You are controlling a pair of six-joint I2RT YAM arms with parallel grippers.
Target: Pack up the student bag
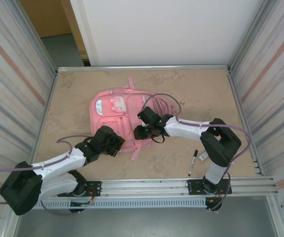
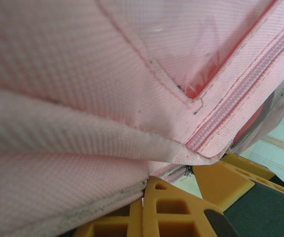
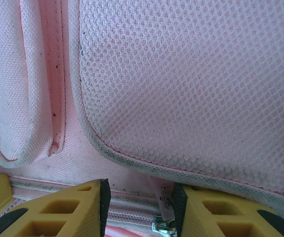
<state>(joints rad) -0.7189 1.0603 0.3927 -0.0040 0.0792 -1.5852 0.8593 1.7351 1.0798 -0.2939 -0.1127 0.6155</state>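
Pink student bag (image 1: 120,116) lying flat mid-table.

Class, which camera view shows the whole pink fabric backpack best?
Top external: the large pink fabric backpack shows almost whole on the beige table. Left wrist gives close-up seams and a zip; right wrist, its mesh panel and a metal zip pull.

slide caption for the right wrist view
Yellow fingers spread either side of a zipper pull below the mesh pocket on the pink bag

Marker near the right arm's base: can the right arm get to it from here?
Probably yes. The marker lies alone on bare table beside that arm's base, nothing covering it. The right gripper sits open at the student bag, so it must fold back first.
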